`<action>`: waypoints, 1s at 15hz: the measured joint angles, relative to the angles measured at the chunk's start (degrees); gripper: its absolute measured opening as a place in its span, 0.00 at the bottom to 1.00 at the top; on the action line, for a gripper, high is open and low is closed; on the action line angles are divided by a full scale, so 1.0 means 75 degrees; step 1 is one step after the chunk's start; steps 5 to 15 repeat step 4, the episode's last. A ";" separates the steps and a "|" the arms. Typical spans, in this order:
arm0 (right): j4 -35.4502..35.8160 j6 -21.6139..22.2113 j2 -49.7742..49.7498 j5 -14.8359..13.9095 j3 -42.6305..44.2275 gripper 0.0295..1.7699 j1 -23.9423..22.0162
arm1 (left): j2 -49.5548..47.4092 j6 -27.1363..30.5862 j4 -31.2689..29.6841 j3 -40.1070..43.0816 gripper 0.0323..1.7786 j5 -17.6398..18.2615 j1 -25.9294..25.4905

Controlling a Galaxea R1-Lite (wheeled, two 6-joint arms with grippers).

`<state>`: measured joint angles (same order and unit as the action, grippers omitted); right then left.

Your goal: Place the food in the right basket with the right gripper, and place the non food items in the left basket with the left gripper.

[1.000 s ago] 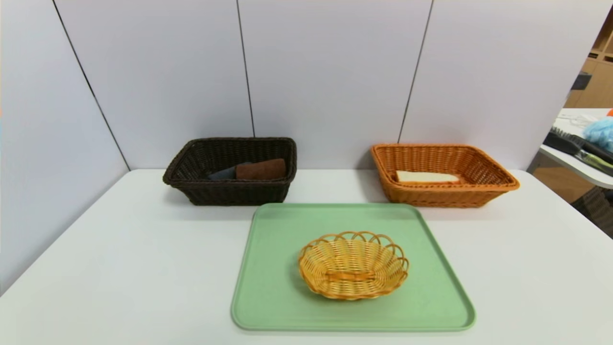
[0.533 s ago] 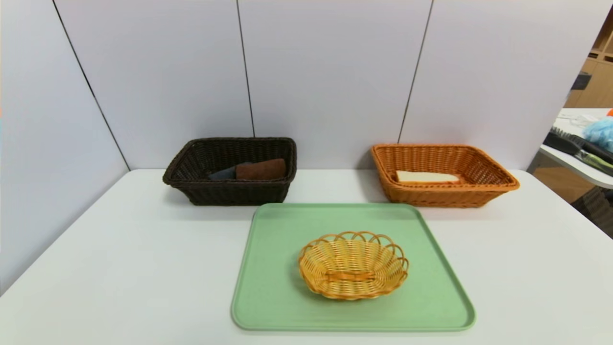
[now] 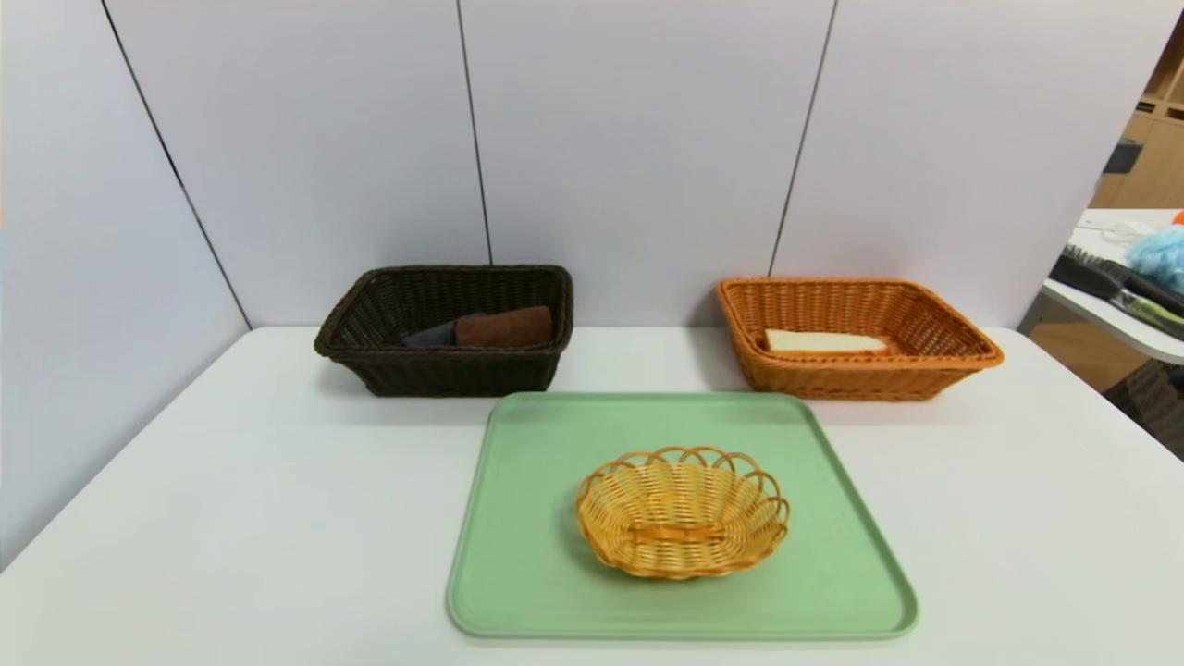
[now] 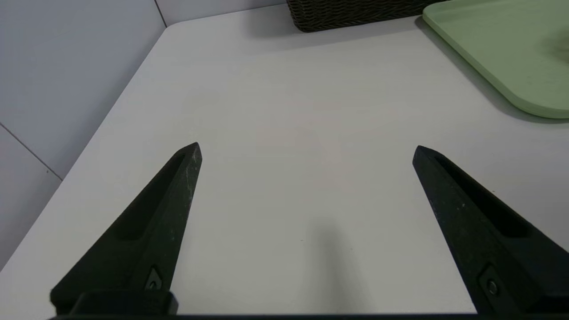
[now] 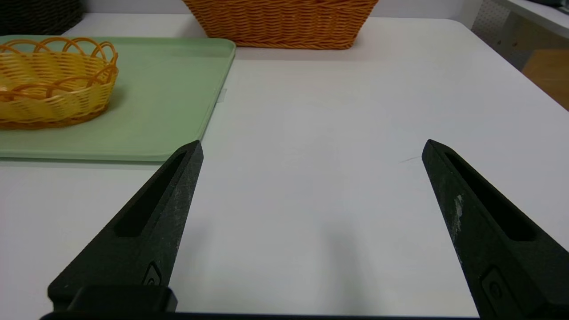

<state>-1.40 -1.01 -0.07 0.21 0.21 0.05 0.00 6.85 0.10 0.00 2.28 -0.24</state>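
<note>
Left gripper: fingers apart over bare table, seen only by its wrist camera. Right gripper: likewise spread, empty. Head view alone shows brown pad in dark left basket and bread slice in orange right basket, both lengthwise left-right.

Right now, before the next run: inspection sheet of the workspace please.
Surface: white table, green tray at centre front.
Job's things: dark left basket holds a brown item and a dark one; orange right basket holds a pale bread-like slice; small wicker basket on the tray looks empty.
Clutter: nothing seen on the table.
Grippers: left gripper open over bare table left of the tray; right gripper open over bare table right of it.
Cables: nothing seen.
Surroundings: grey wall panels; side table with oddments at right.
</note>
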 joint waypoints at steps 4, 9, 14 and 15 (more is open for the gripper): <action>0.0140 0.0088 0.0000 -0.0034 -0.0013 0.96 0.0000 | 0.0000 0.0000 0.0000 0.0000 0.95 0.0000 0.0003; 0.0140 0.0088 0.0000 -0.0034 -0.0013 0.96 0.0000 | 0.0000 0.0000 0.0000 0.0000 0.95 0.0000 0.0003; 0.0140 0.0088 0.0000 -0.0034 -0.0013 0.96 0.0000 | 0.0000 0.0000 0.0000 0.0000 0.95 0.0000 0.0003; 0.0140 0.0088 0.0000 -0.0034 -0.0013 0.96 0.0000 | 0.0000 0.0000 0.0000 0.0000 0.95 0.0000 0.0003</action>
